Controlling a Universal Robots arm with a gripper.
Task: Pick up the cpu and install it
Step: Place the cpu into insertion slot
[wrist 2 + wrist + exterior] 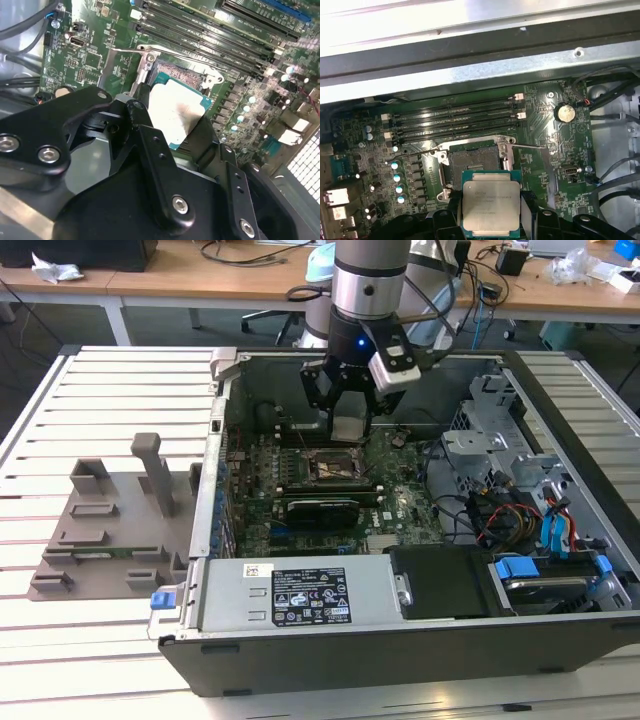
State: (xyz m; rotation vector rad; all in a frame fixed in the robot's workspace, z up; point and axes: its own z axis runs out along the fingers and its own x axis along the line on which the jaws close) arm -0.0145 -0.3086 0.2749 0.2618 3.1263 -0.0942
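Gripper [350, 405]: pinching cpu [491, 207] by two opposite edges, metal lid up, held flat. Hovering inside case [400, 660], not touching the board. Open socket [470, 165] just beyond chip, toward memory slots [455, 117]. Chip edges roughly square to socket frame. Print on lid and on white sticker [310, 597] left unread.

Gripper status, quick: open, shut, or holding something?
The gripper: fingers shut on the small flat square silvery-topped cpu, held clear of the empty dark square metal-framed socket, not yet seated.
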